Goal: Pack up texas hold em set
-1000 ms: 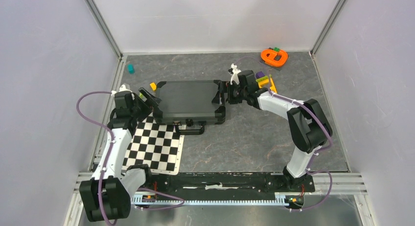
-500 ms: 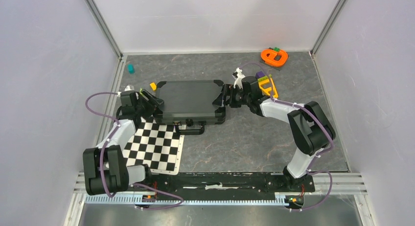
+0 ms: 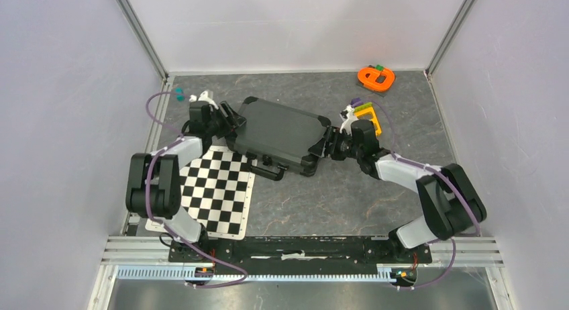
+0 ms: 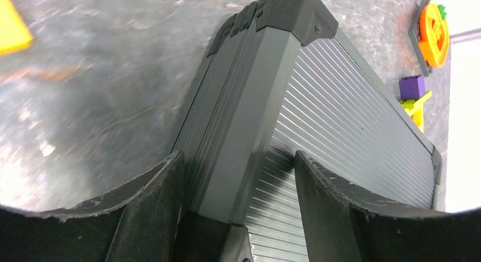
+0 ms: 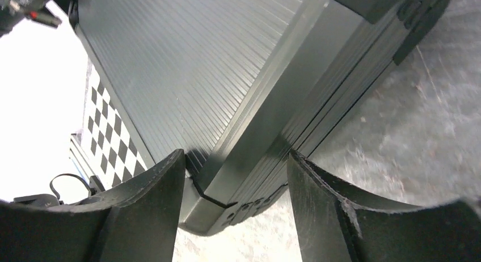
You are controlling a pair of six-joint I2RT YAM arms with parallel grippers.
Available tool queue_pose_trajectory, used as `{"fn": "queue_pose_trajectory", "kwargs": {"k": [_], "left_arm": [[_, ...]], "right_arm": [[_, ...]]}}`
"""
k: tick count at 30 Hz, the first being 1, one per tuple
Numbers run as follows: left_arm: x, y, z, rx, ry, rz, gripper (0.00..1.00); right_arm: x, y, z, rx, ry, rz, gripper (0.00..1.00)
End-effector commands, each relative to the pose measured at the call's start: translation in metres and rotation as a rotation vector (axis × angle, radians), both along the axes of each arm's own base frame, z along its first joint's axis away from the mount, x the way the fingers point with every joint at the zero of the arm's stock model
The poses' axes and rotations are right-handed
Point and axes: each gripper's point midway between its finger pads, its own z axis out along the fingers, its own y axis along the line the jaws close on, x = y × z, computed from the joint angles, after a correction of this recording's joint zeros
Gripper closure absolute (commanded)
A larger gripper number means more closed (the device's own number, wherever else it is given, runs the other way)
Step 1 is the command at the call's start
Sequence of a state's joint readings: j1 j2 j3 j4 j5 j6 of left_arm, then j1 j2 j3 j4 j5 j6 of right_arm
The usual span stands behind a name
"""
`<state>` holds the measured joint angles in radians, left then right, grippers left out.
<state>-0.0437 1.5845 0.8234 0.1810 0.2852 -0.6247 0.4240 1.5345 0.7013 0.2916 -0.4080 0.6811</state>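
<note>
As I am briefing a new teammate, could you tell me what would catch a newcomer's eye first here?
The closed black briefcase is askew mid-table, with the left gripper and the right gripper closed on its opposite ends. Its near edge overlaps the checkered mat, and an orange toy sits in the far right corner.

briefcase (image 3: 280, 132) mid-table, near edge overlapping checkered mat (image 3: 215, 192) | left gripper (image 3: 231, 122) at its left end, right gripper (image 3: 325, 145) at right | toy blocks (image 3: 366, 114) behind right gripper

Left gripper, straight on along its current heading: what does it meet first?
The black ribbed hard briefcase: its edge sits between the fingers of the left gripper, so it would likely press into that at once.
</note>
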Motion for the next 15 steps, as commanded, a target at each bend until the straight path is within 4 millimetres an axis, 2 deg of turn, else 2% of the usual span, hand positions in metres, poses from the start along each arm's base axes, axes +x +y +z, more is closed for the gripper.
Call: {"fn": "queue_pose_trajectory", "kwargs": {"k": [1, 6, 10, 15], "left_arm": [[-0.077, -0.122, -0.035, -0.108, 0.179, -0.511, 0.29], [-0.089, -0.171, -0.037, -0.08, 0.178, -0.693, 0.31], [-0.099, -0.211, -0.034, -0.104, 0.161, -0.849, 0.31], [-0.096, -0.236, -0.032, -0.106, 0.126, -0.925, 0.31]], "right_arm": [[-0.061, -0.006, -0.028, -0.084, 0.071, 0.093, 0.37], [-0.093, -0.009, -0.02, -0.1, 0.032, 0.108, 0.37], [-0.116, -0.009, -0.022, -0.1, 0.038, 0.137, 0.37], [-0.134, -0.016, -0.014, -0.104, -0.004, 0.116, 0.36]]}}
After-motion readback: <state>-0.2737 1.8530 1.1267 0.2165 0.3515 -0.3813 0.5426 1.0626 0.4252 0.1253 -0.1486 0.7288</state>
